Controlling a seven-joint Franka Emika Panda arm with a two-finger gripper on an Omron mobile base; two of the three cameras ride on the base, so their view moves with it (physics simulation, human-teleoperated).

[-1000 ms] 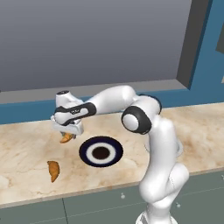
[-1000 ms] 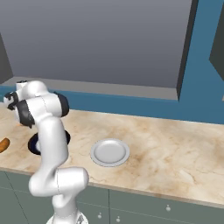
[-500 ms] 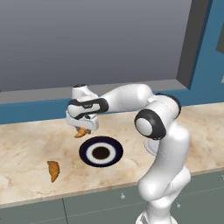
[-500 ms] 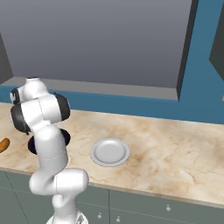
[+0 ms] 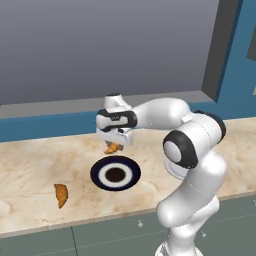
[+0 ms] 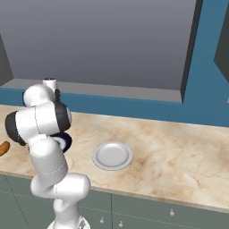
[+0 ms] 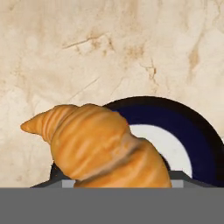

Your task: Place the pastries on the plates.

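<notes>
**Croissant carried to the edge of the navy plate**

We find the pincer point(image 5: 114, 143) closed on a croissant point(image 5: 112, 148), holding it clear of the marble surface point(image 5: 30, 170). In the left base view the pastry hangs just behind the far rim of the navy plate point(image 5: 115, 174), above it and not touching. The hand view agrees: the held croissant point(image 7: 98, 146) fills the foreground with the navy plate point(image 7: 199, 140) partly under it, white ring and dark rim showing to one side.

What has changed: over the last second the arm has swung from well to the left of the plate toward it, carrying the croissant along. A second ago the pastry hung over bare surface left of the plate; now it sits at the plate's back edge. The grip has not altered in that time.

For the task, we judge the carry still under way. Further travel rightward to the pale plate, then a lowering and release, should settle this one.

The second croissant point(image 5: 61, 194) lies on the surface, left of and nearer than the navy plate, apart from it. The pale plate point(image 6: 112, 155) sits bare, to the arm's right in the right base view. The orange sliver at that view's left edge is probably that second croissant, though too little shows to be sure.
</notes>
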